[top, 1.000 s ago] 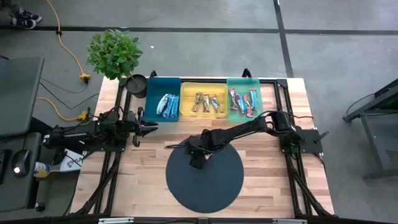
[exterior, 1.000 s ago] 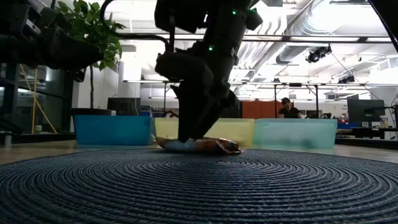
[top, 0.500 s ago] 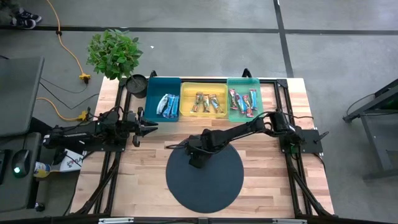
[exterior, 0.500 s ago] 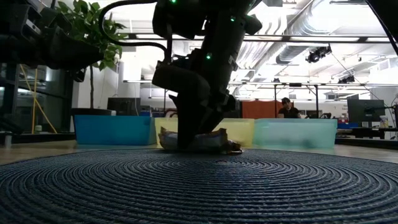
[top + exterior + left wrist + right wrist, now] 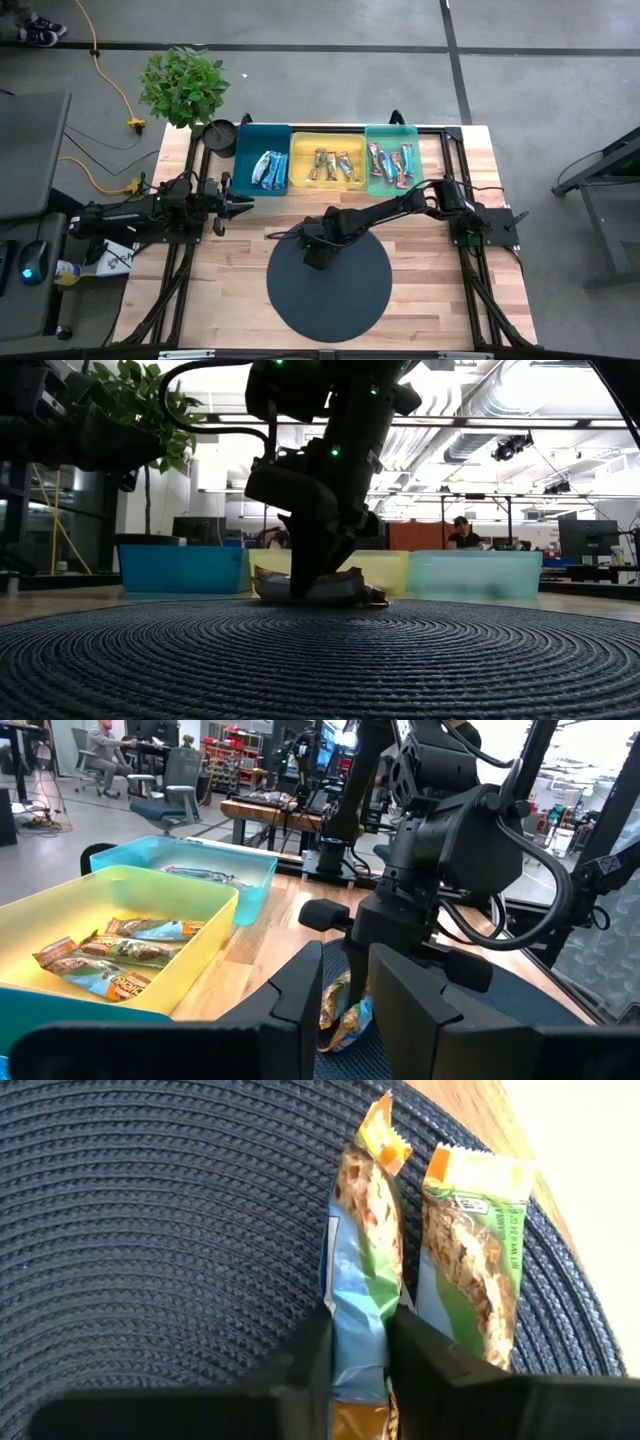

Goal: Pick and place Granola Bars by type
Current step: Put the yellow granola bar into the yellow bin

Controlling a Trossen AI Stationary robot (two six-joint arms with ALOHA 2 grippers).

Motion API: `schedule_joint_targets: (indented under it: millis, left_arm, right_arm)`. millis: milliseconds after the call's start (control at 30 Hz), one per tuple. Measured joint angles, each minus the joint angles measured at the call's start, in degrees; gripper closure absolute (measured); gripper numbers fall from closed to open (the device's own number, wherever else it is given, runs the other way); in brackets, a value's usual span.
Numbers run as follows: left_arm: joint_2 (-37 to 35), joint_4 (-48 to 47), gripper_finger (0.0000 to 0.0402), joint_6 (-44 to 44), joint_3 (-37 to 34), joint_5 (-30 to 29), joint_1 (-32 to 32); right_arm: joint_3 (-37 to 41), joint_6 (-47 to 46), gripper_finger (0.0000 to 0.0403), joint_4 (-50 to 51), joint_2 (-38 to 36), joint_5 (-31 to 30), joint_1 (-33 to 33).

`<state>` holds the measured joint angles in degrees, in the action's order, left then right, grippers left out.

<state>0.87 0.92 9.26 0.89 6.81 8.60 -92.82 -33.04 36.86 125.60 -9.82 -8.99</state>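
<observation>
My right gripper (image 5: 358, 1342) pinches one granola bar (image 5: 360, 1270) on the round mat (image 5: 330, 290), jaws closed around it; my left gripper (image 5: 238, 205) waits, jaws parted.

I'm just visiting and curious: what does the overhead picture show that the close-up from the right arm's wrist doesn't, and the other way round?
Only the high view shows the teal bin, yellow bin and green bin of sorted bars, a potted plant, and the waiting left end effector at the table's left side.

Only the right wrist view shows two granola bars side by side, the right end effector closed on one.

Both show the dark round mat.
</observation>
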Motion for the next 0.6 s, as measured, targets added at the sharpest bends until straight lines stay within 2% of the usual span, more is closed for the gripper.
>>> schedule_joint_targets:
  millis: [167, 400, 600]
  left_arm:
    - [0.01, -0.01, 0.0319, 0.02, 0.02, 0.00, 0.00]
    - [0.01, -0.01, 0.0319, 0.01, 0.01, 0.00, 0.00]
    - [0.02, 0.01, 0.0319, 0.02, 0.00, 0.00, 0.02]
  right_arm:
    - [0.00, 0.00, 0.0359, -0.02, -0.02, 0.00, 0.00]
    - [0.00, -0.51, 0.0348, -0.25, -0.02, 0.25, 0.00]
    - [-0.24, -0.59, 0.0363, -1.06, -0.02, 2.15, -0.02]
